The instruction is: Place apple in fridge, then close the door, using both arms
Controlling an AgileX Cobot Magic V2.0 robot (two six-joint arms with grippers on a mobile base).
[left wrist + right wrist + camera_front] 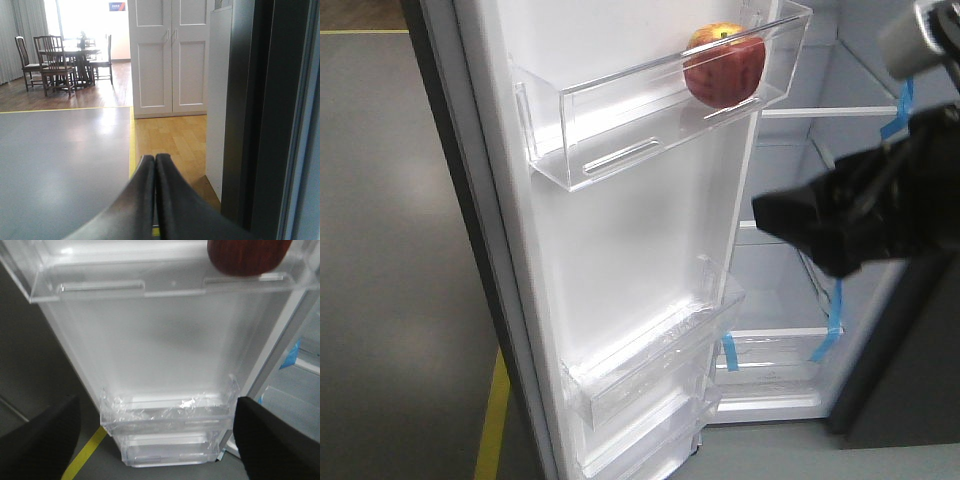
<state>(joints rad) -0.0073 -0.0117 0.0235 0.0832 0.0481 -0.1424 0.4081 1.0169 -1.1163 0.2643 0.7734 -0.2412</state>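
Far left lies the grey floor (390,250) with a yellow line (492,420) along it. The left gripper (155,167), seen from its own wrist, hangs over that floor with its two fingers pressed together and nothing between them. Next comes the door (620,250), standing open so that its white inner face shows. In its upper clear bin (610,140) sits the apple (723,66), at the bin's right end, resting on the bin floor with its yellow stem patch turned up. Lower on the door are two more clear bins (650,365), one above the other. Past the door's right edge the fridge (770,300) is open, white inside, with glass shelves and strips of blue tape (898,108). Furthest right, the right gripper (157,405) hovers in front of the door's inner face, below the apple's bin and apart from it, its jaws spread wide and holding nothing; in the front view it is only a dark blur
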